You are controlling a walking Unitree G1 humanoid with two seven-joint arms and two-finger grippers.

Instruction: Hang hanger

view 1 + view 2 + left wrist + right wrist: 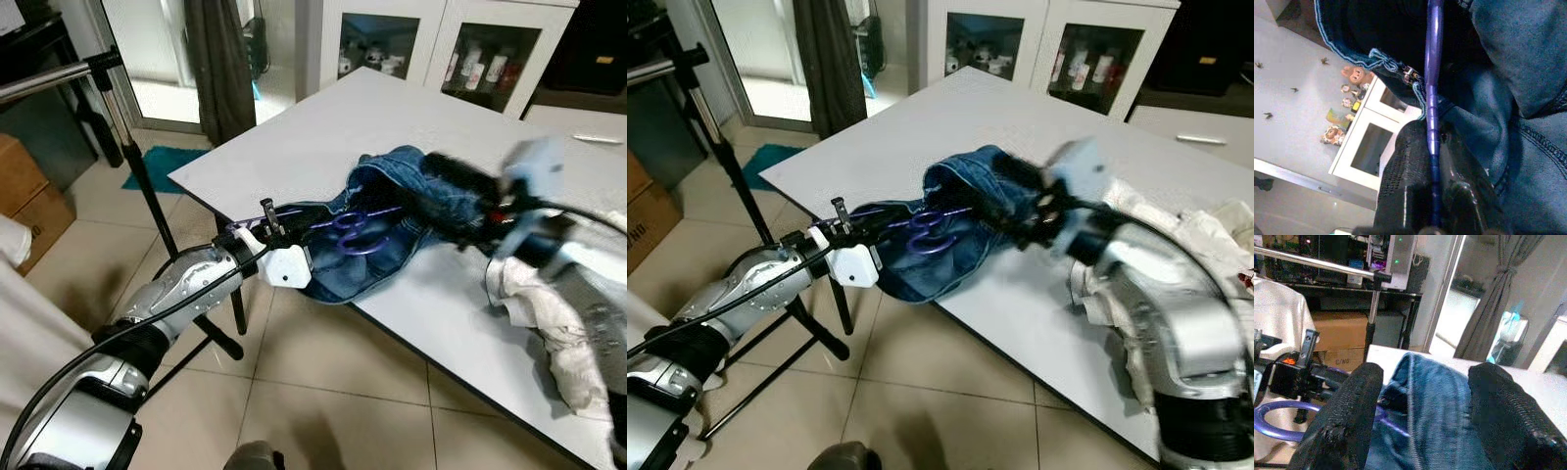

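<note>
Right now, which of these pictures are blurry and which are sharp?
Left and right eye views: the right gripper and its arm are smeared with motion blur, while the table and the left gripper look sharp. Left wrist view: the purple hanger and jeans are crisp. Right wrist view: near fingers soft, bright window glare behind.

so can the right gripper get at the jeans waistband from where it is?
Probably yes: the right gripper is open right over the denim jeans, nothing between. The left gripper holds the purple hanger beside it.

Purple hanger [355,227] inside blue jeans [392,211] at table edge.
</note>
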